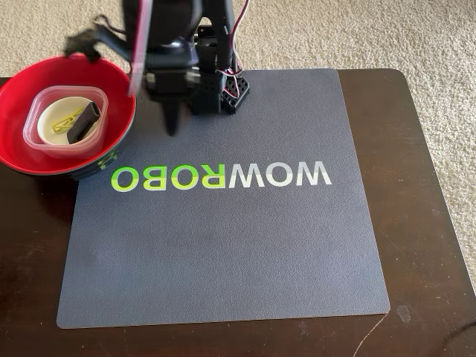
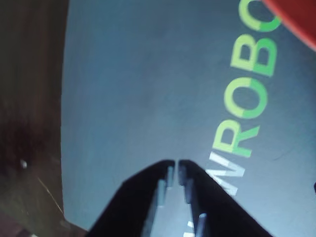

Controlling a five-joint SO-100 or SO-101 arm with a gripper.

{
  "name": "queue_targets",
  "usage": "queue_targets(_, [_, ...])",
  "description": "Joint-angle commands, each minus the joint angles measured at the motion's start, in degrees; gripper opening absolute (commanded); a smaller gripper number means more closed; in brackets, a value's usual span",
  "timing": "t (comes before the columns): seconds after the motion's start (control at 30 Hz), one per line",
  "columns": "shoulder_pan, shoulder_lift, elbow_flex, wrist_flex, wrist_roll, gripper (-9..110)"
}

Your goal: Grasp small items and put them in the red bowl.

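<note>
Black arm (image 1: 186,67), red-white cables (image 1: 239,33), ridged jaws.

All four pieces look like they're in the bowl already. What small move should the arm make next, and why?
Probably just park the arm and stop. In the fixed view the clear tub sits inside the red bowl, holding the white dish, yellow-green clothespin and black clip. The mat is bare, and the gripper is shut and empty.

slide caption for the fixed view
Red bowl holds a clear tub nesting the white dish, clothespin and black clip; gripper jaws closed above the empty mat.
</note>
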Motion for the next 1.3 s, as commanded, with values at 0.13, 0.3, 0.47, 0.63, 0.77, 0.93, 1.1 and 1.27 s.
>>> queue_targets(0.13, [-9.05,17.58,26.63,-14.68,1.05,0])
queue_targets(0.3, [-17.14,47.55,47.72,-16.61,1.49,0])
queue_targets(0.47, [-19.34,55.28,55.72,-21.01,-1.85,0])
queue_targets(0.63, [-13.54,63.9,65.13,-27.07,-6.33,0])
queue_targets(0.77, [-10.02,66.97,73.04,-31.73,-7.47,0])
queue_targets(0.93, [-9.4,66.97,78.22,-34.63,-6.5,0])
queue_targets(1.1, [-8.79,66.97,78.13,-34.19,-6.15,0])
queue_targets(1.27, [-5.8,66.97,78.13,-34.63,-6.77,0])
